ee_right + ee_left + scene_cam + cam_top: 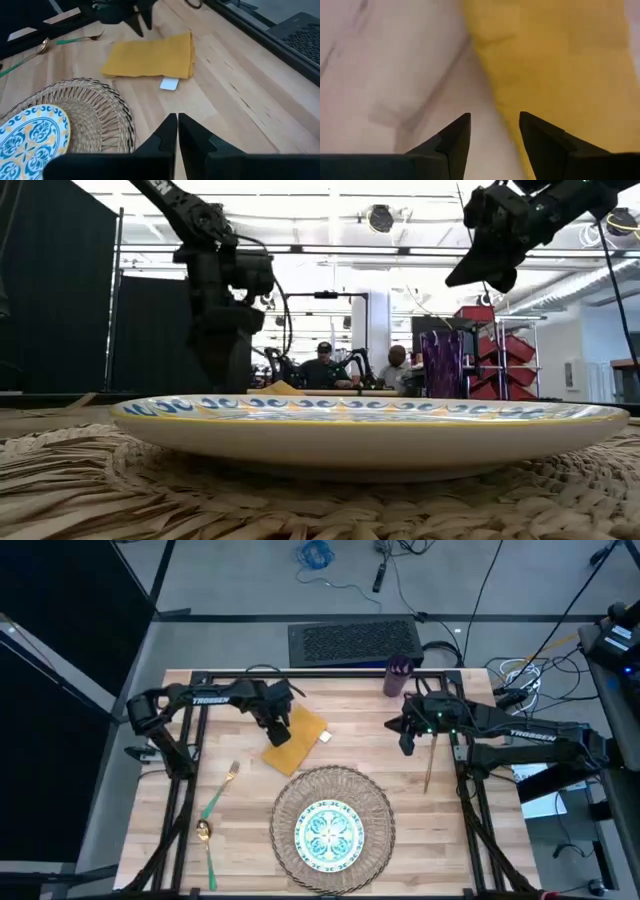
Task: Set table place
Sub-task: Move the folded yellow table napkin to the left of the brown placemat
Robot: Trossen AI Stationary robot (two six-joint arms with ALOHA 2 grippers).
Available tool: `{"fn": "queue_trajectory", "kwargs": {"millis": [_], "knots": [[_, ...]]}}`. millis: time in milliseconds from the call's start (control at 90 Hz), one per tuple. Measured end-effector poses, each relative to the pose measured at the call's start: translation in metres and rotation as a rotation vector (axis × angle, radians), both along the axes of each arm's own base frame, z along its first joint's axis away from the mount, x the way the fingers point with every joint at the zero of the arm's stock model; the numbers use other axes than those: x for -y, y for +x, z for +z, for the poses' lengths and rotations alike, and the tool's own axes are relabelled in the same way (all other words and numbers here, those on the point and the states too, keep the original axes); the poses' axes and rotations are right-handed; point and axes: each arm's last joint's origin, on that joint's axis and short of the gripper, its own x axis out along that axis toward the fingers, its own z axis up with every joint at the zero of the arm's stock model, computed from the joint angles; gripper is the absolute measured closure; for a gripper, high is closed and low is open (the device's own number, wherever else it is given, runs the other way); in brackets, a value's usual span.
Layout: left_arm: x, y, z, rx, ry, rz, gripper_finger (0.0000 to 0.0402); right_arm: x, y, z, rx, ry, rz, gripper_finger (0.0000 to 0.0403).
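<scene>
Here, the left gripper (277, 730) hangs with fingers parted over the mustard-yellow cloth napkin's (296, 741) upper-left edge, above centre on the pale plank table (470, 850). The right gripper (406, 743), fingers nearly together and empty, hovers right of centre beside the slim gold-tan knife (430, 766). The blue-green patterned plate (329, 830) rests on the round woven wicker placemat (284, 815) at bottom centre.

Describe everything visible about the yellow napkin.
The napkin is a mustard-yellow cloth, folded into a flat rectangle, lying askew on the table just beyond the wicker placemat. A small white tag pokes out from one edge. The left claw hovers open over its far edge, fingers apart, not gripping it. The right claw is shut and clear of it.
</scene>
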Motion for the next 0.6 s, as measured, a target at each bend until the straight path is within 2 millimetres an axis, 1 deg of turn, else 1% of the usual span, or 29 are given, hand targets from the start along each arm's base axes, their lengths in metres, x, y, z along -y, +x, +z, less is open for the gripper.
{"fn": "queue_trajectory", "kwargs": {"millis": [122,189,289,522,600], "knots": [[-0.011,-0.011,-0.006,-0.009,-0.016,0.060,0.0245,-0.002,0.001,0.000,-0.001,-0.003,0.013,0.0403],[-0.013,-0.015,-0.009,-0.002,-0.039,0.081,0.0245,-0.002,0.000,0.000,-0.002,-0.004,0.015,0.0403],[-0.015,-0.013,-0.011,0.063,-0.080,0.095,0.0245,-0.002,0.000,0.000,-0.004,-0.007,0.016,0.0403],[-0.013,-0.018,-0.031,0.043,-0.113,0.104,0.0245,-0.002,0.000,0.000,-0.004,-0.008,0.017,0.0403],[-0.014,-0.016,-0.032,0.090,-0.149,0.096,0.0245,-0.002,0.000,0.000,-0.004,-0.008,0.017,0.0403]]}}
